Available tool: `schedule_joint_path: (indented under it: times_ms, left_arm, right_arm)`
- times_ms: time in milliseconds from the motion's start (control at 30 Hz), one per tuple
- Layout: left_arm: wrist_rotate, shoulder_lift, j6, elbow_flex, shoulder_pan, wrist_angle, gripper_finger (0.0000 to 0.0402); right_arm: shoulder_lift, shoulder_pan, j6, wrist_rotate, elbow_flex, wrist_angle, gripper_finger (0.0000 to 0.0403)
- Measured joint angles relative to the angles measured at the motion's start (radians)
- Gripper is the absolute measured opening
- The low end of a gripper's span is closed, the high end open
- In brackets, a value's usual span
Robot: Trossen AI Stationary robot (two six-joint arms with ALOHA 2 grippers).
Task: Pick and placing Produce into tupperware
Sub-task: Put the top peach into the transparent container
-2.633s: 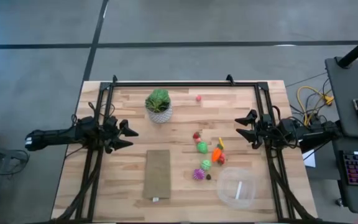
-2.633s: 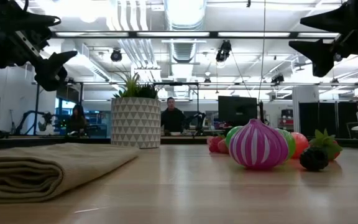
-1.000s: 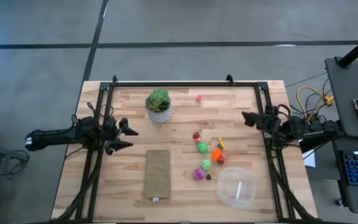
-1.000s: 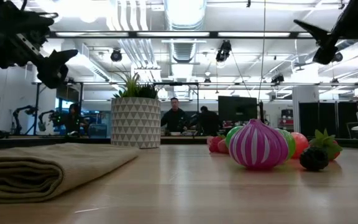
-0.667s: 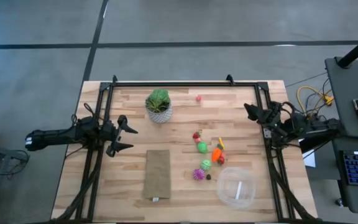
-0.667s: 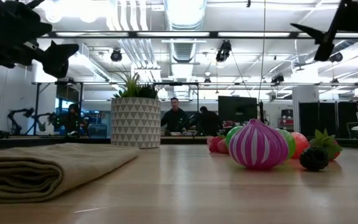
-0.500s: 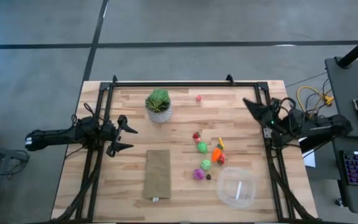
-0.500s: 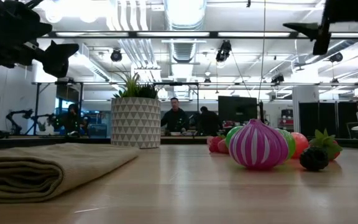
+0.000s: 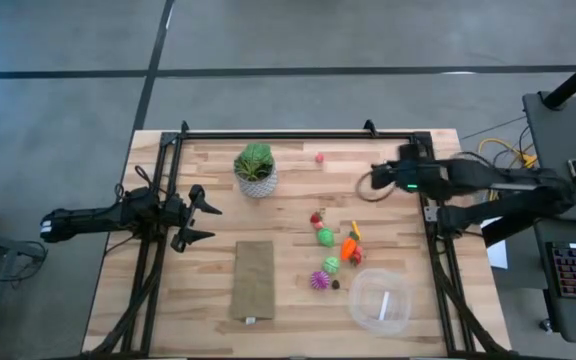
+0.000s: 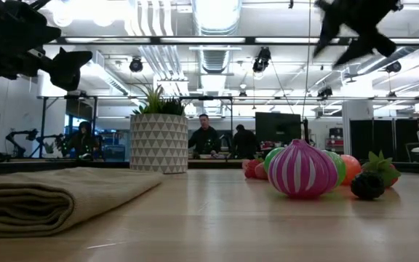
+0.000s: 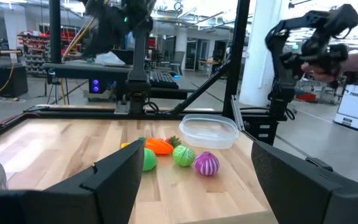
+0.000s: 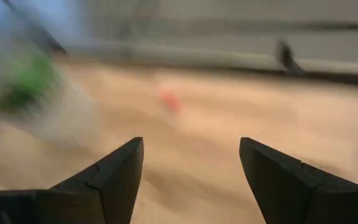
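The produce (image 9: 333, 250) is a cluster of small red, green, orange and magenta toy pieces lying on the table right of centre. The magenta onion (image 10: 302, 169) is nearest in the low view. One red piece (image 9: 319, 157) lies alone near the far edge. The clear round tupperware (image 9: 380, 300) stands on the table at the near right, with nothing from the cluster in it. My right gripper (image 9: 368, 183) is open and empty in the air, over the table's far right part, above and beyond the cluster. My left gripper (image 9: 206, 212) is open and empty at the left edge.
A leafy plant in a white pot (image 9: 255, 170) stands at the far centre. A folded brown cloth-like board (image 9: 253, 280) lies at the near centre. A black frame (image 9: 298, 134) runs around the table. People stand in the room beyond (image 10: 204, 135).
My right gripper has swung in fast from the table's right edge toward the far edge, out over the far right part of the table, and has turned as it went. My left gripper has stayed in place. The produce and the tupperware have stayed put.
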State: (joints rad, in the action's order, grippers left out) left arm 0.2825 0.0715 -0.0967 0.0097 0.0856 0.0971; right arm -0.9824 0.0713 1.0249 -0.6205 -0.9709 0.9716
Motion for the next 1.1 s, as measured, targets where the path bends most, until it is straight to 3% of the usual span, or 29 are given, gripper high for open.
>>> schedule_joint_path:
  times_ms: [167, 267, 467, 733, 933, 1100]
  left_arm:
    - [0.000, -0.001, -0.001, 0.000, 0.000, 0.001, 0.0283]
    - [0.000, -0.002, -0.002, 0.000, 0.000, 0.001, 0.0283]
    - [0.000, -0.002, -0.012, 0.000, 0.000, 0.001, 0.0283]
    - [0.000, -0.002, -0.353, 0.000, 0.000, 0.011, 0.0283]
    - [0.000, -0.002, -0.415, 0.000, 0.000, 0.019, 0.0283]
    - [-0.001, -0.003, -0.423, 0.000, 0.000, 0.036, 0.0283]
  right_arm:
    - [-0.260, 0.136, -0.235, 0.240, -0.140, 0.073, 0.0258]
    - [-0.415, 0.241, -0.390, 0.301, -0.256, 0.069, 0.0258]
    - [-0.682, 0.356, -0.663, 0.353, -0.542, 0.103, 0.0258]
    - [-1.017, 0.412, -0.841, 0.394, -0.831, 0.279, 0.0254]
    - [-1.191, 0.432, -0.966, 0.398, -0.982, 0.313, 0.0228]
    - [-1.295, 0.459, -0.972, 0.445, -1.097, 0.337, 0.0228]
